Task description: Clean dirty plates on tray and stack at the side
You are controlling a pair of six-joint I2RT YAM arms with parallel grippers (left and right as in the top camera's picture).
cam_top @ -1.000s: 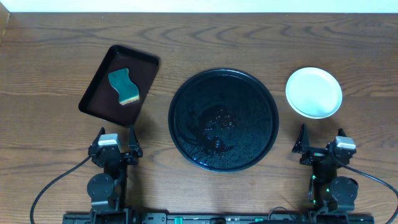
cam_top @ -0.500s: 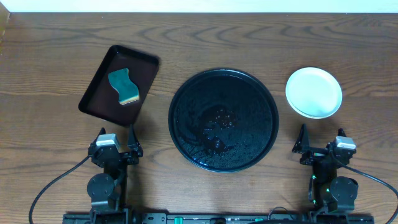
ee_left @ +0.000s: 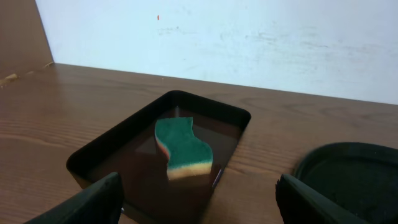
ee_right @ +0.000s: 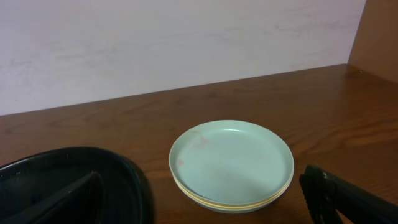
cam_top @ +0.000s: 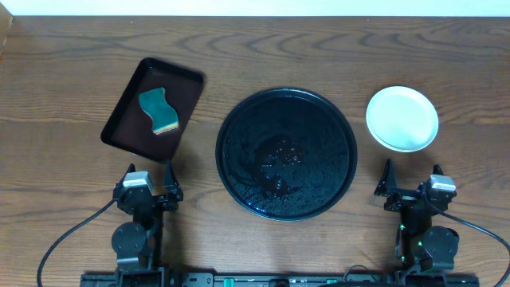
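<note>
The plates (cam_top: 402, 118) sit stacked on the counter (cam_top: 80, 64) just right of the tray (cam_top: 319, 119), which holds no plate. Both sets of jaws are wide apart, holding nothing. I think it's best to leave that stack alone.

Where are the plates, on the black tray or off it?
Off: the plates sit stacked on the table beside the tray, which holds none.

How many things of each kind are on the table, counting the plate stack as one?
trays: 2 (round black tray, rectangular tray)
sponge: 1
plate stack: 1
total: 4
</note>
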